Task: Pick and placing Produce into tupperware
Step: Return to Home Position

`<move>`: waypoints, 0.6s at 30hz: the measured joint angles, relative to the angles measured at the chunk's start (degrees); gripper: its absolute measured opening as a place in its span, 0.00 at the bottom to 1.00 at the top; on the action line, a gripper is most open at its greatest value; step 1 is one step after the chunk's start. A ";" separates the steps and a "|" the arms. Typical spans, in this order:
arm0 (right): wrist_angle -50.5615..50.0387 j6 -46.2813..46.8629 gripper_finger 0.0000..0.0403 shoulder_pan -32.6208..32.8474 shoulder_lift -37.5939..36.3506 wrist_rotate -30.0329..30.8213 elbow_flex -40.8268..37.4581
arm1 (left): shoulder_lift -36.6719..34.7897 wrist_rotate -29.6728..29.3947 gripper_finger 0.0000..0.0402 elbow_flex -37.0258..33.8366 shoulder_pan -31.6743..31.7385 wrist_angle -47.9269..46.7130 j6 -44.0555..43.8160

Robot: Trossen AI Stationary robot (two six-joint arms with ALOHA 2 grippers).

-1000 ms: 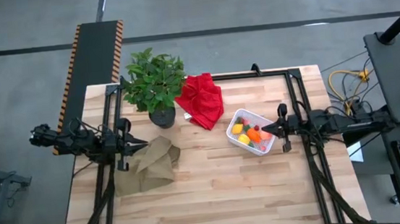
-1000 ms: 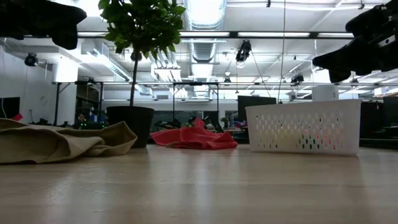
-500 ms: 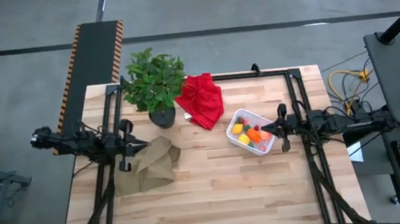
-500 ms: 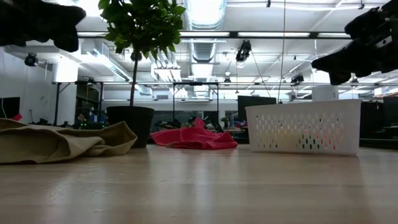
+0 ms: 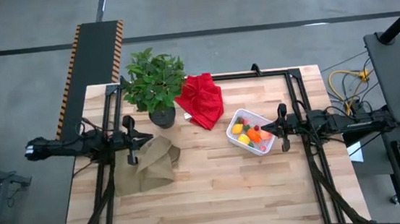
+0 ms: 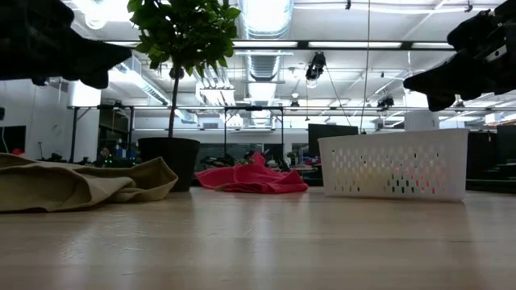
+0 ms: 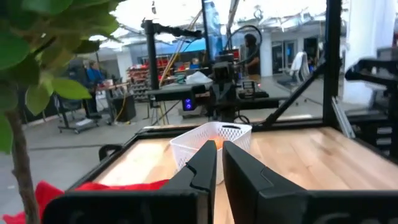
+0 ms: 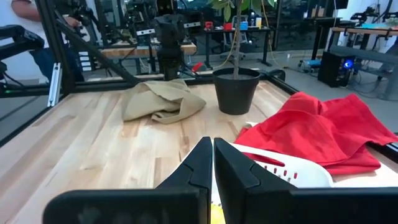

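right gripper [image 5: 265, 129] closed, empty | above tupperware [image 5: 233, 121] edge; produce [image 5: 249, 134] inside | left gripper [image 5: 149, 139] closed, empty

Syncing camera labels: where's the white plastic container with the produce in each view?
High view: white perforated plastic container, right of centre on the wooden table.
Low view: container, right of centre.
Left wrist view: container, far off beyond the left gripper's fingers.
Right wrist view: container, close beyond the right gripper's fingers.
Shared landmark: crumpled red cloth, visible in all four.
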 joint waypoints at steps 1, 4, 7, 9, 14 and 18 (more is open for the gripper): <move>-0.01 -0.21 0.02 -0.01 0.00 0.02 0.01 | 0.04 0.92 0.03 -0.01 0.97 -0.12 -1.00; -0.01 -1.05 0.02 0.00 0.00 0.02 0.02 | 0.55 3.78 0.01 -0.03 3.10 -2.03 -1.35; 0.01 -1.05 0.02 0.00 -0.01 0.33 0.02 | 0.32 4.43 0.00 -0.03 3.71 -1.81 -1.33; 0.01 -1.06 0.02 -0.01 0.00 0.46 0.02 | 0.27 4.53 0.00 -0.05 3.71 -1.91 -1.33; 0.01 -2.31 0.02 0.00 0.00 0.46 0.02 | 0.12 4.59 0.00 -0.08 3.74 -4.44 -1.43; 0.01 -2.59 0.02 -0.01 0.00 0.46 0.02 | -0.31 4.64 0.00 -0.09 3.74 -5.55 -1.74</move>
